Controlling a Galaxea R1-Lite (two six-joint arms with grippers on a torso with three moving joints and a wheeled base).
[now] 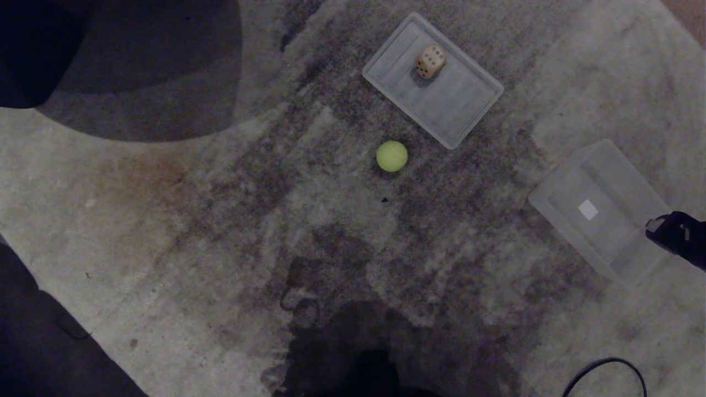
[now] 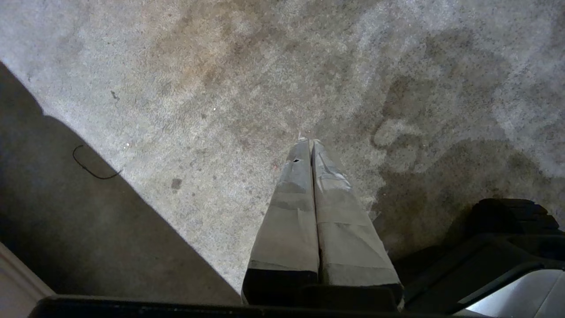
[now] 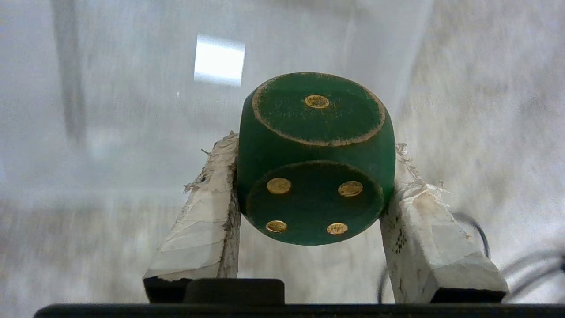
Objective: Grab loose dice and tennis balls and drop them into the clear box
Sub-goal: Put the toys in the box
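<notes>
Access and obstruction survey, carpet work area

The carpet (image 1: pixel 220 231) lies open from centre out to 9 and 6 o'clock. One tennis ball (image 1: pixel 392 156) sits alone just above centre, with free approach on all sides. At 12 to 1 o'clock the flat ribbed panel (image 1: pixel 441 105) blocks a low pass, and a tan die (image 1: pixel 430 60) stands on it. At 3 o'clock the clear box (image 1: pixel 562 182) is open-topped with nothing visible inside; the right gripper (image 3: pixel 309 176), clamped on a green die (image 3: pixel 315 159), occupies its near corner. A cable (image 1: pixel 606 369) loops at 5 o'clock.
</notes>
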